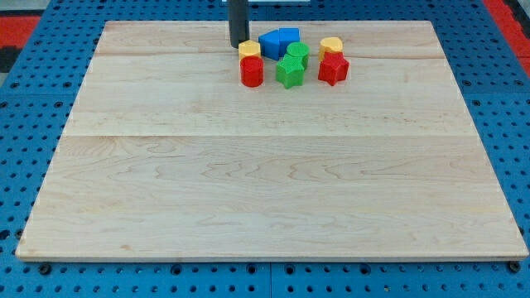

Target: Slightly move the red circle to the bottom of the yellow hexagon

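On the wooden surface point(248, 182), my tip point(238, 44) rests at about 11 o'clock of the yellow hexagon point(249, 49), just beside it. The red circle point(252, 71) sits at 6 o'clock of that hexagon, touching it. The arm carries no gripper, only a rod holding nothing.

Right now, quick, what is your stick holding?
My tip: no gripper, so it holds nothing. It sits at the view's top, just up-left of the yellow hexagon; contact cannot be told. The red circle sits below that hexagon.
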Robot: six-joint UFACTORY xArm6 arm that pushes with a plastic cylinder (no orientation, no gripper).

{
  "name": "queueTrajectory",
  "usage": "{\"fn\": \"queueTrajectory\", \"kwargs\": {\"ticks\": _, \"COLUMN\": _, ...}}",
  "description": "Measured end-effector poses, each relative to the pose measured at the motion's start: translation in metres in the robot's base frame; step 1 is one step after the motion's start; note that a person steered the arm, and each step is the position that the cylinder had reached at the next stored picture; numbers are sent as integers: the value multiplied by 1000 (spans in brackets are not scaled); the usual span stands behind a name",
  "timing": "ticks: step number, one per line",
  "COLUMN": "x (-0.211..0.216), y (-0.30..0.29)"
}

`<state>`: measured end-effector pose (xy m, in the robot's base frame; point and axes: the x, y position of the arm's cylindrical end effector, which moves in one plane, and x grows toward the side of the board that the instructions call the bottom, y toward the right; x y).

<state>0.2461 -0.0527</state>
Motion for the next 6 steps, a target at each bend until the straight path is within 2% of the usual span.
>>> {"fn": "queueTrajectory", "kwargs": {"ticks": 1, "x": 3, "y": -22}}
{"fn": "queueTrajectory", "kwargs": {"ticks": 2, "x": 21, "y": 9}}
{"fn": "queueTrajectory", "kwargs": {"ticks": 4, "x": 27, "y": -22}}
{"fn": "queueTrajectory", "kwargs": {"ticks": 6, "x": 88, "y": 2}}
